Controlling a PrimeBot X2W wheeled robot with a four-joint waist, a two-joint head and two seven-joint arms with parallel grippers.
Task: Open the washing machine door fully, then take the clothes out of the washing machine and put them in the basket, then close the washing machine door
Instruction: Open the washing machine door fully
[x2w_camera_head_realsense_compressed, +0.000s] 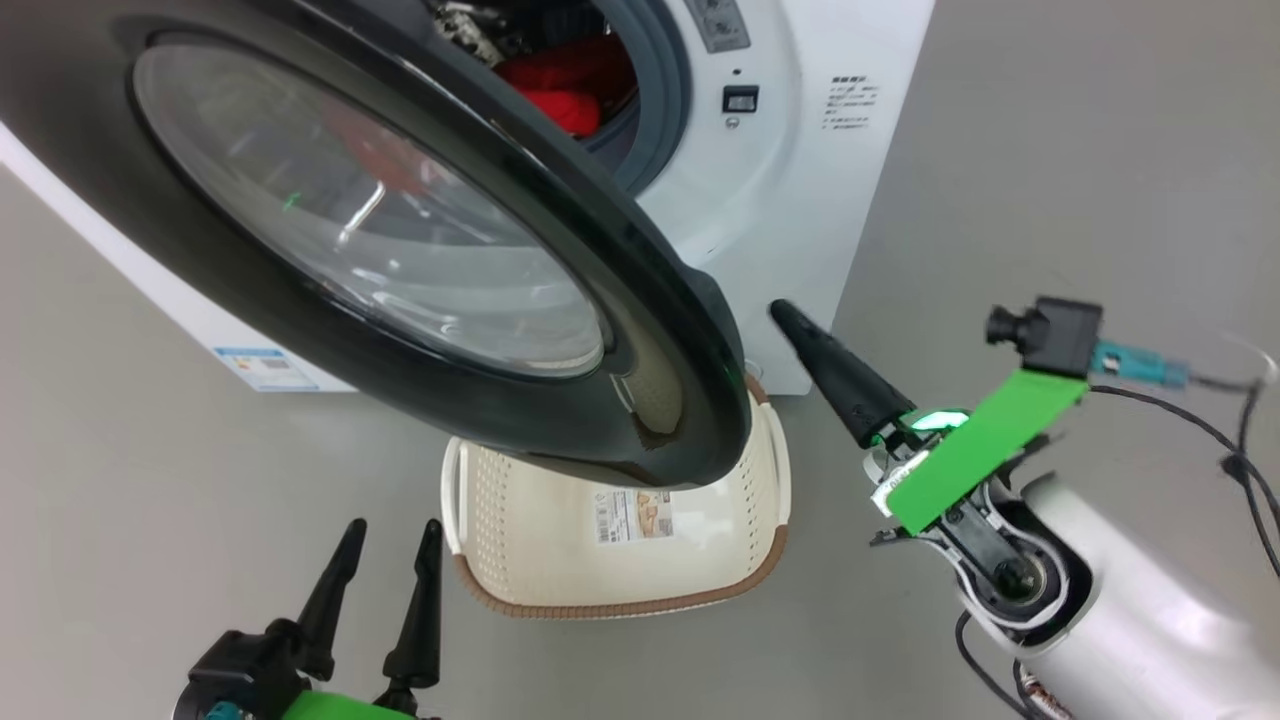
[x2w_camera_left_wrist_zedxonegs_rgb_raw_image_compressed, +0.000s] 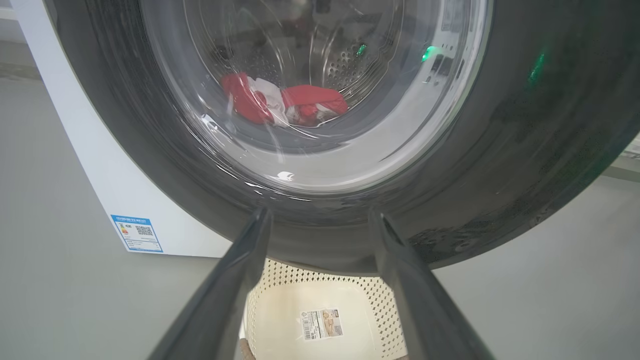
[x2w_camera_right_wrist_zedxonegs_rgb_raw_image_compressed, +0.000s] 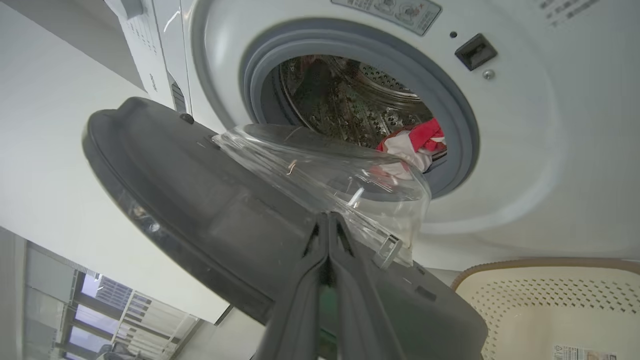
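The glossy black washing machine door (x2w_camera_head_realsense_compressed: 690, 420) stands partly open, swung out over the basket (x2w_camera_head_realsense_compressed: 620, 540). Red and white clothes (x2w_camera_head_realsense_compressed: 560, 85) lie in the steel drum of the white washing machine (x2w_camera_head_realsense_compressed: 790, 200). My right gripper (x2w_camera_head_realsense_compressed: 780, 312) is shut on nothing, its tip just right of the door's rim. In the right wrist view its closed fingers (x2w_camera_right_wrist_zedxonegs_rgb_raw_image_compressed: 327, 222) point at the door's (x2w_camera_right_wrist_zedxonegs_rgb_raw_image_compressed: 200, 210) inner side by the glass bowl, with the clothes (x2w_camera_right_wrist_zedxonegs_rgb_raw_image_compressed: 415, 142) beyond. My left gripper (x2w_camera_head_realsense_compressed: 393, 528) is open, low in front of the door (x2w_camera_left_wrist_zedxonegs_rgb_raw_image_compressed: 525, 150); the clothes (x2w_camera_left_wrist_zedxonegs_rgb_raw_image_compressed: 300, 105) show through the glass.
The cream basket (x2w_camera_left_wrist_zedxonegs_rgb_raw_image_compressed: 320, 300) sits on the grey floor under the door's lower edge, a sticker on its bottom. A blue label is on the washer's front (x2w_camera_left_wrist_zedxonegs_rgb_raw_image_compressed: 137, 232). Cables (x2w_camera_head_realsense_compressed: 1230, 450) trail from my right wrist. Bare floor lies left and right of the machine.
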